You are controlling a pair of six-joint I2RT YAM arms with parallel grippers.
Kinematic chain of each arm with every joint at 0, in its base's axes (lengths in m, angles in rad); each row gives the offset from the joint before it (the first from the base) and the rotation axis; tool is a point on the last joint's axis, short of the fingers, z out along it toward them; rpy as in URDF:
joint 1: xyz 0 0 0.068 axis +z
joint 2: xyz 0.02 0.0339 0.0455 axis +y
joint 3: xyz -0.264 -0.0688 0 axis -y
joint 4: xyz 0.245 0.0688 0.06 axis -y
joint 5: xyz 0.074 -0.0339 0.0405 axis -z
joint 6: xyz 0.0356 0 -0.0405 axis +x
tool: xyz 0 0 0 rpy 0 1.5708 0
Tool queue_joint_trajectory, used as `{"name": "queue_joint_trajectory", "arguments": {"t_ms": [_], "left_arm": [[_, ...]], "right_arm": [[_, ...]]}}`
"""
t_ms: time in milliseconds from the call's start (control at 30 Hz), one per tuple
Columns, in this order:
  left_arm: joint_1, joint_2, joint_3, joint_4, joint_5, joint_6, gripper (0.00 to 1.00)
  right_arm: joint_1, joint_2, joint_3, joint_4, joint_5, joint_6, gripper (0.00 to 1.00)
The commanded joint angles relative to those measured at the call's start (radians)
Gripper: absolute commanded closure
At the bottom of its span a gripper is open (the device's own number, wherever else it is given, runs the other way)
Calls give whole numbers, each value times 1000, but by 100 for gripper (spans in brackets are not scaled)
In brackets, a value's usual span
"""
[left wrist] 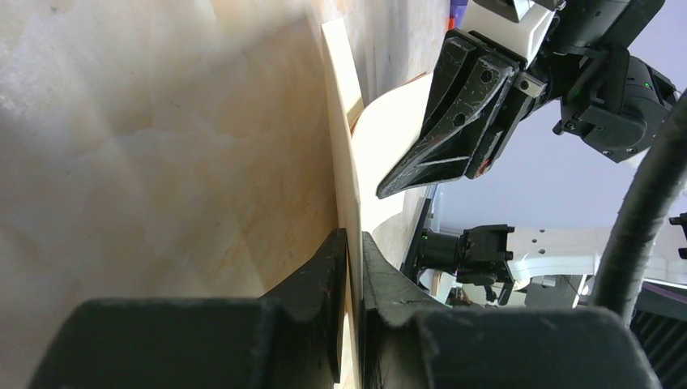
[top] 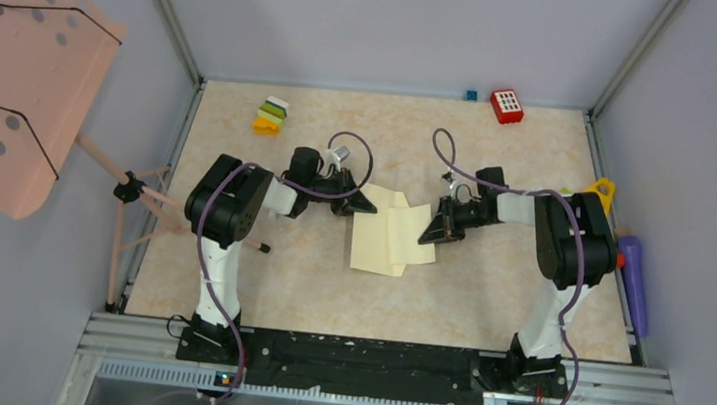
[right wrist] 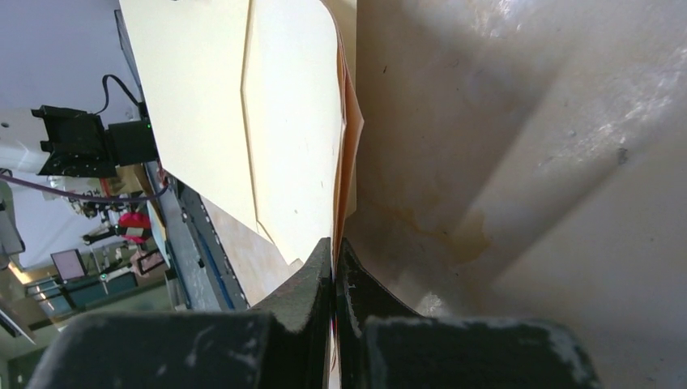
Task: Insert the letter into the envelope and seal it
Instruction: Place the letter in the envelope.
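Observation:
The pale yellow envelope (top: 380, 245) lies mid-table, with a folded layer over its right half. My left gripper (top: 366, 203) is at its far left corner. In the left wrist view this gripper (left wrist: 354, 243) is shut on the thin edge of the envelope (left wrist: 344, 138), which is seen edge-on. My right gripper (top: 428, 237) is at the envelope's right edge. In the right wrist view it (right wrist: 334, 247) is shut on a thin layer with an orange-red inner edge, beside the creased face of the envelope (right wrist: 283, 121). I cannot tell the letter apart. The right gripper also shows in the left wrist view (left wrist: 397, 182).
A red block with white dots (top: 506, 105) and a small blue cube (top: 470, 96) sit at the back wall. Stacked coloured blocks (top: 270, 115) are at the back left. A yellow object (top: 601, 193) and a purple one (top: 634, 272) lie at the right edge. A pink perforated stand (top: 17, 66) is on the left.

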Motion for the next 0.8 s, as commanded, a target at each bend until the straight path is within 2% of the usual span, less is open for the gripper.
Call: {"name": "queue_joint_trajectory", "arguments": {"t_ms": [0,567,767], "left_arm": [[8,-27,5,58,23,-2,86],[7,-8,7,122,63,-48,85],[7,-5,7,118,59,-48,85]], "right_arm": [[-8,-55,31,-28,-20,-56,100],[-7,-8,65,49,-86,40,100],[-7,-25,39,144,-81,76,100]]}}
